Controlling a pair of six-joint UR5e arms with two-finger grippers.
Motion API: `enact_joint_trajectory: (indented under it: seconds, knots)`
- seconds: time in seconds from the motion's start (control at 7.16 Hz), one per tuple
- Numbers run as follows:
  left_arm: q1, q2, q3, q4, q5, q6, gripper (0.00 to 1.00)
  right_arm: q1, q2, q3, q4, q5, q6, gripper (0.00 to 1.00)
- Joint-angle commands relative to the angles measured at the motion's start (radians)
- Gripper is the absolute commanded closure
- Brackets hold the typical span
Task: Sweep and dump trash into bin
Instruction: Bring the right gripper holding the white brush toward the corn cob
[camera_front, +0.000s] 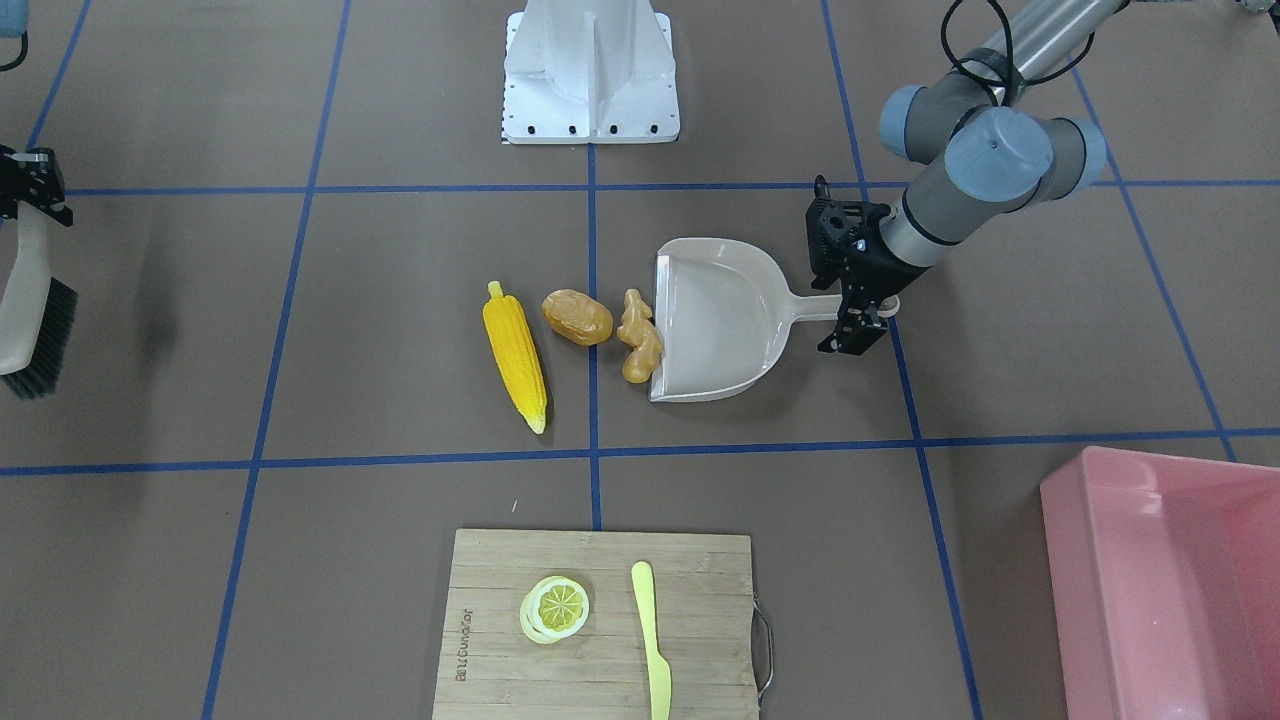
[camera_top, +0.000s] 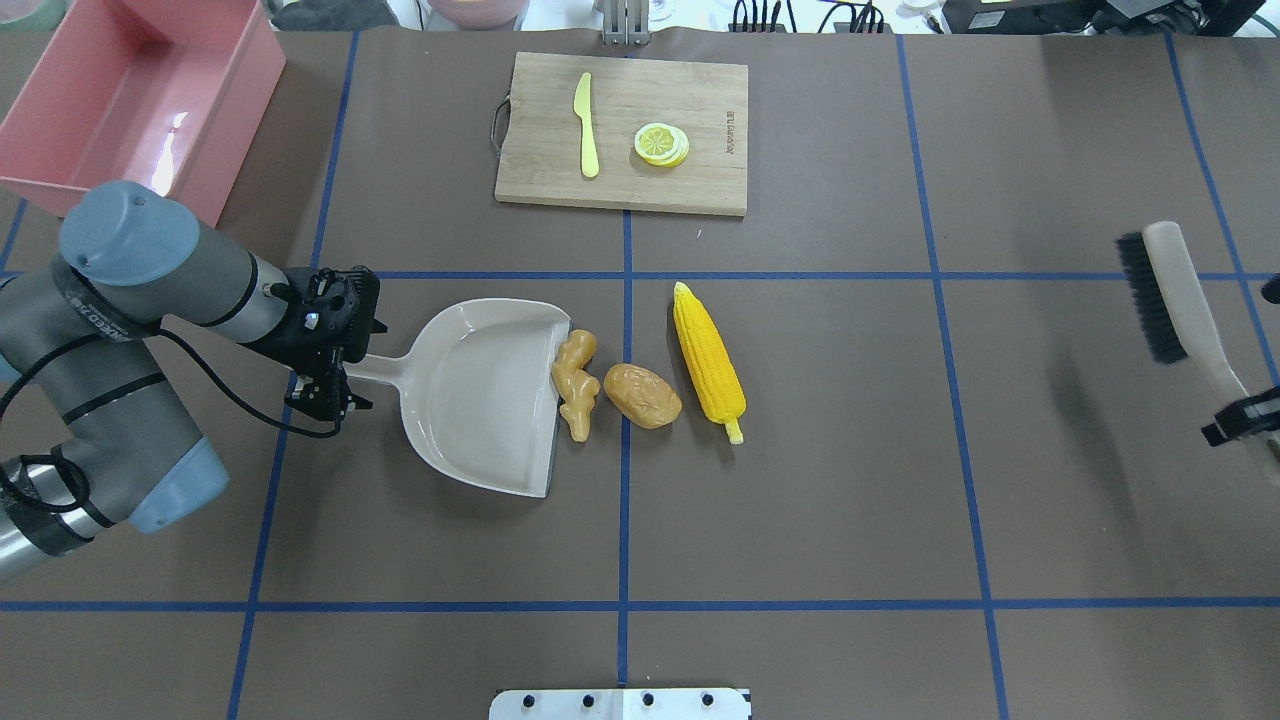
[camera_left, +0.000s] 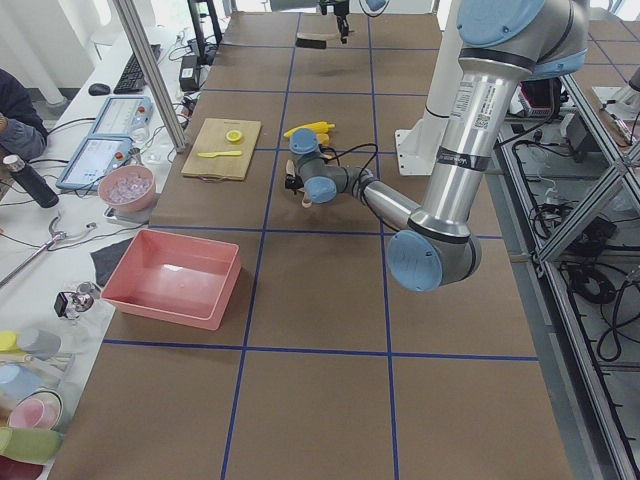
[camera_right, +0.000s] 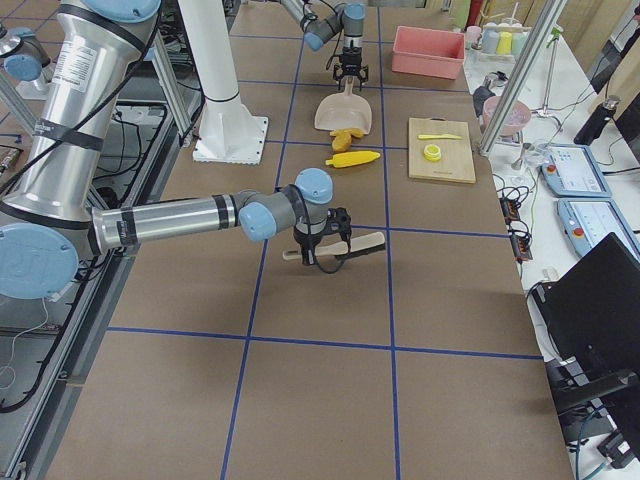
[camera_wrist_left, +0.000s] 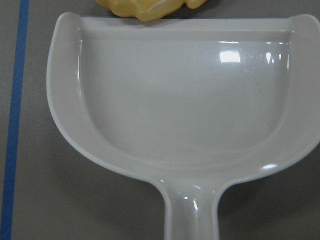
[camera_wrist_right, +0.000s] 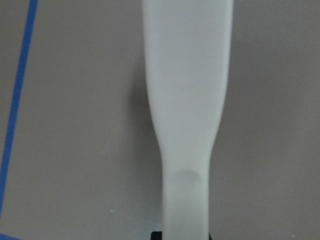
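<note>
The dustpan (camera_top: 490, 395) handle is just under the open left gripper (camera_top: 325, 385); the brush (camera_top: 1175, 300) is being clamped by the right gripper (camera_top: 1245, 415) above the worktop.

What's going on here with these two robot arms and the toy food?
The left gripper is open just over the handle of a beige dustpan lying on the table, its open edge against a ginger root. A brown potato-like lump and a corn cob lie just past it, not yet swept in. The right gripper holds a brush well off to the side. The pink bin waits, with nothing visible in it.
</note>
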Motion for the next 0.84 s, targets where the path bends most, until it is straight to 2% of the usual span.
enact_joint_trajectory:
  seconds: [0.0, 0.14, 0.28, 0.56, 0.7]
  knots:
    - [0.000, 0.000, -0.001, -0.002, 0.001, -0.001, 0.05, -0.059, 0.232, -0.010, -0.198, -0.015, 0.077, 1.00]
    - [0.000, 0.000, -0.001, -0.002, 0.001, 0.001, 0.05, -0.120, 0.352, -0.033, -0.270, -0.044, 0.150, 1.00]
    - [0.000, 0.002, -0.001, -0.003, 0.001, 0.001, 0.05, -0.143, 0.450, -0.078, -0.291, -0.059, 0.212, 1.00]
    - [0.000, 0.000, -0.002, -0.003, 0.001, 0.002, 0.05, -0.222, 0.550, -0.120, -0.291, -0.059, 0.370, 1.00]
    - [0.000, 0.003, -0.001, -0.017, 0.001, 0.002, 0.05, -0.269, 0.567, -0.113, -0.280, -0.059, 0.469, 1.00]
